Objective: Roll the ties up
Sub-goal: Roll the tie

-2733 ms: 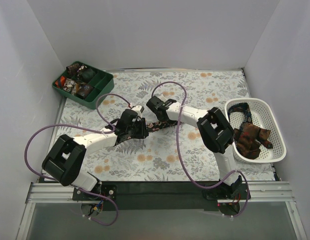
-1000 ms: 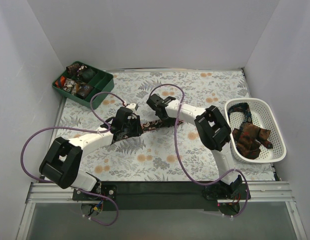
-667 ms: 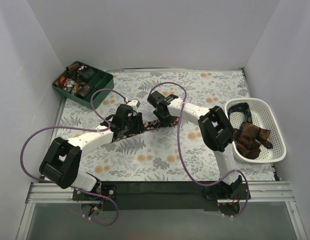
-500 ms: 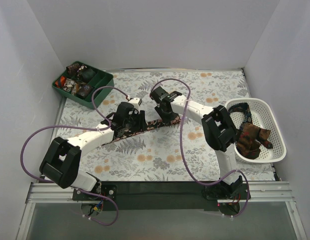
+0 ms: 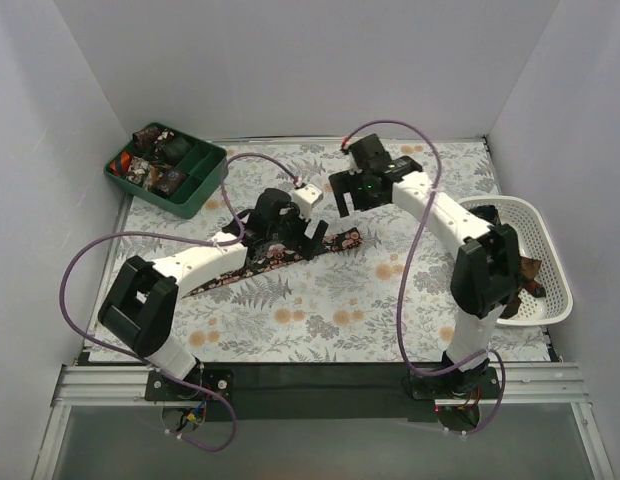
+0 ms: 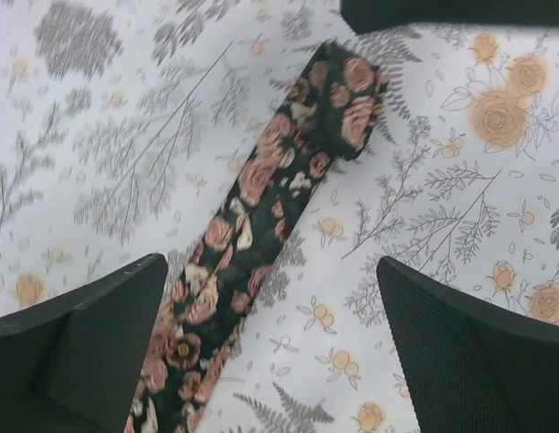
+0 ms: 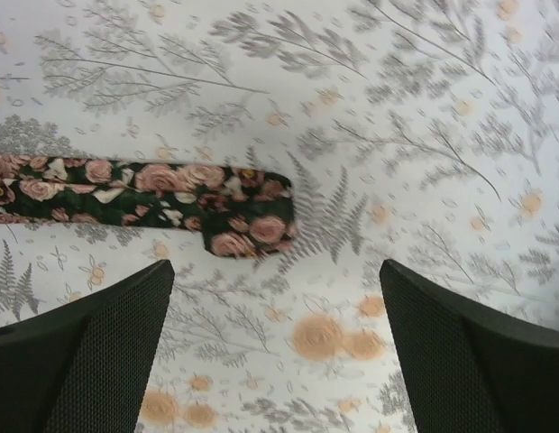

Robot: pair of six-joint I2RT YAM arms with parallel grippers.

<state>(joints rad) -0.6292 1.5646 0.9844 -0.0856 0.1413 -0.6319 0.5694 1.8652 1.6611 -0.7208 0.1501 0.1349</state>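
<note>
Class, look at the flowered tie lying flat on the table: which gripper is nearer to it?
Left. The left gripper hovers over the tie, fingers either side; the right gripper hangs beyond its folded end, farther back.

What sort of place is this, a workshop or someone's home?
Most likely a robot test booth: plain white walls box in a floral-covered table, a left arm and a right arm are bolted at its near edge, and a tie lies stretched out under them.

Centre frame, the tie (image 6: 279, 180) shows dark cloth scattered with pink roses; the table cover (image 5: 320, 310) is pale with grey ferns and orange blooms; upper left, a dark green tray (image 5: 197, 196); far right, a white lattice basket (image 5: 535, 212)
</note>
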